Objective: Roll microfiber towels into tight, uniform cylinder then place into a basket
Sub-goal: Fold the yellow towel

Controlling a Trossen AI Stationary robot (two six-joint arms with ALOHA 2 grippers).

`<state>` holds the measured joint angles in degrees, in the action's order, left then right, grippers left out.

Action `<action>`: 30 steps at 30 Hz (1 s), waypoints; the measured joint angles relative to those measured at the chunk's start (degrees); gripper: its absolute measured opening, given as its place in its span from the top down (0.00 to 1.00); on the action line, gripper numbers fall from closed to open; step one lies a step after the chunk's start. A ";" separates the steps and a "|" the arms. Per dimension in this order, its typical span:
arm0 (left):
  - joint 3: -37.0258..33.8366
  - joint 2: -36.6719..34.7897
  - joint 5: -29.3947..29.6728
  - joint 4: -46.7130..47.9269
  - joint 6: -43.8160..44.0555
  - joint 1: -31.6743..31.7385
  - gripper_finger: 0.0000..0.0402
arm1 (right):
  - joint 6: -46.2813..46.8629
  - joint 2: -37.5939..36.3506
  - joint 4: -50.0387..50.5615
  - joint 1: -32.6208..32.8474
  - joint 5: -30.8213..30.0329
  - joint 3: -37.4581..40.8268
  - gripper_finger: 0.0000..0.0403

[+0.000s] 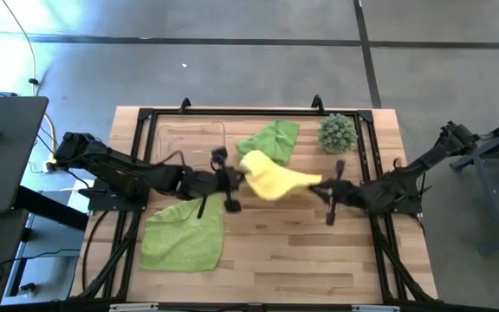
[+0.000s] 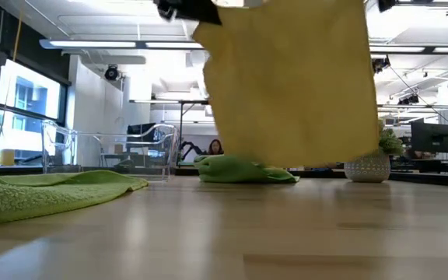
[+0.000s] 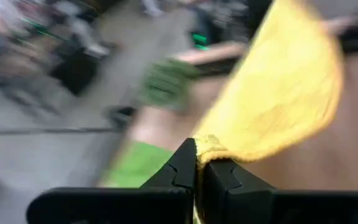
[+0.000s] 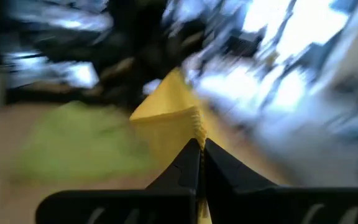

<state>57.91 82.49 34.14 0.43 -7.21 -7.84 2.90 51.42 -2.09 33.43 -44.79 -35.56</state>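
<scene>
The yellow towel [image 1: 274, 178] hangs in the air over the table's middle, held between my left gripper [image 1: 239, 176] and my right gripper [image 1: 320, 185], both shut on it. In the low view it hangs as a broad sheet [image 2: 294, 85], its lower edge clear of the table. One lime green towel [image 1: 183, 234] lies spread flat at the near left. The other lime green towel [image 1: 271, 141] lies crumpled at the far middle. The clear basket [image 1: 189, 139] stands at the far left. My left gripper pinches the yellow towel's corner [image 3: 209, 147] between its two fingers, coming level from the table's left. The cloth spreads away from the fingers, lifted clear. My right gripper pinches another corner [image 4: 194, 127] of the towel between its two fingers, coming from the table's right. The cloth is lifted clear.
A spiky green ball plant in a white pot [image 1: 337, 133] stands at the far right. A black frame [image 1: 145, 117] runs around the table's edge. Bare wood lies at the near middle and right [image 1: 319, 260].
</scene>
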 joint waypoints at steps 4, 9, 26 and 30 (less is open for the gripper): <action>-0.04 4.34 -8.33 2.90 7.99 -4.02 1.00 | 16.23 4.12 6.78 0.09 14.23 0.07 1.00; -0.04 10.86 -17.79 2.77 11.69 -7.74 1.00 | 22.63 12.33 5.23 0.50 21.44 0.07 1.00; -0.04 13.89 -37.56 5.45 19.24 -5.71 1.00 | 44.90 31.92 -9.85 10.69 11.99 0.10 1.00; -0.04 13.89 -36.65 6.99 19.03 -3.57 1.00 | 50.84 34.09 -9.62 11.43 5.56 0.10 1.00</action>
<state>57.87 96.38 -2.52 7.43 11.82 -11.40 53.74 85.51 -11.71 44.86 -39.24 -35.46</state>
